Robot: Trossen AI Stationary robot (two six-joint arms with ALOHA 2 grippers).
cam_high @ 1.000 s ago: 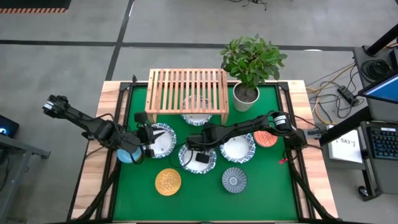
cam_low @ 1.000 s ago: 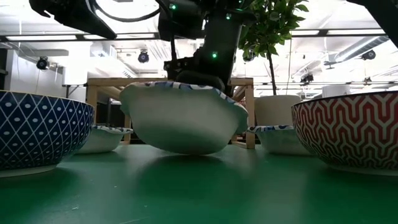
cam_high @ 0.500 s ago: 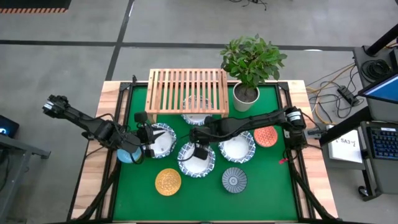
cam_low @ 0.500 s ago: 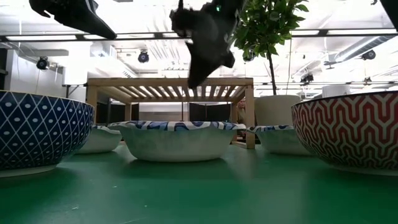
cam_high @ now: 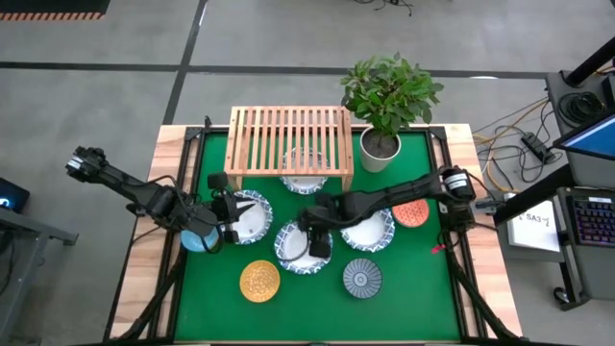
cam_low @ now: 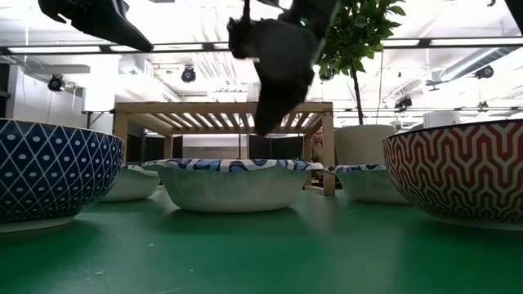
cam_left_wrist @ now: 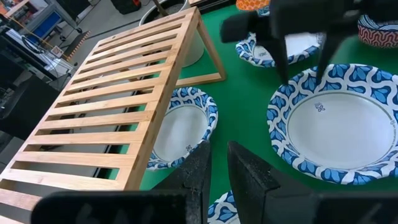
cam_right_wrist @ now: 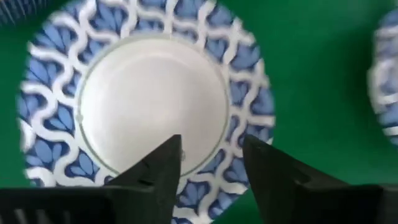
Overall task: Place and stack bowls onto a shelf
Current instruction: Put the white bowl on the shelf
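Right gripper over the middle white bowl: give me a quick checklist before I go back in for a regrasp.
1. Right gripper open, holding nothing: ok.
2. Middle white bowl flat on the green mat, upright: ok.
3. Gripper lifted off the bowl, seen in the low view: ok.
4. Neighbouring white bowl apart from the target rim: ok.
5. Shelf slatted top free; one bowl already beneath it: ok.
6. Left gripper above the left white bowl, off the right arm's path: ok.

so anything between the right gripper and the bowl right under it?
Nothing visible. The right gripper hangs open directly above the blue-rimmed white bowl on the green mat, with only air between them.
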